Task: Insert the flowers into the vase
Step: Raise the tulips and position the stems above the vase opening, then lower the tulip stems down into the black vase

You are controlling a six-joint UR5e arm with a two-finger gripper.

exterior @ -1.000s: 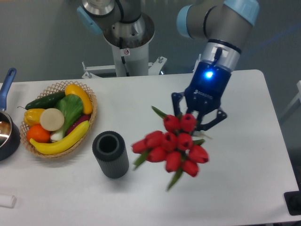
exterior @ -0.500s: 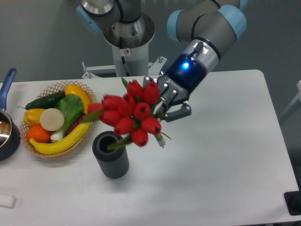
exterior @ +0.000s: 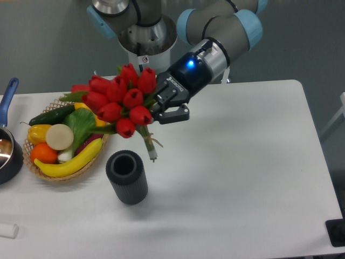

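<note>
one arm, one gripper point(exterior: 161, 105), one vase point(exterior: 126, 176), one bunch of flowers point(exterior: 119, 101). in the bunch about nine red tulip heads can be counted, though some overlap, so the count may be off by one. there is one basket point(exterior: 102, 141) holding one cucumber point(exterior: 49, 115), one banana point(exterior: 70, 161), one orange point(exterior: 43, 153), one round pale slice point(exterior: 59, 136), two yellow vegetables and a leafy green. one dark pot point(exterior: 8, 156) with a blue handle sits at the left edge, and one small white object point(exterior: 8, 230) lies at the bottom left corner.

the gripper is closed on the flowers, its dark fingers point(exterior: 173, 114) pinching the bunch high on the stems, just right of the heads. the heads fan out to the left of the gripper, above the basket's right side. the pale stems point(exterior: 148, 143) stick out below the fingers, slanting down and a little right, and their tips hang in the air just above and right of the vase's mouth, not inside it.

the vase stands upright on the table point(exterior: 253, 178), below and left of the gripper, just right of the basket.
</note>
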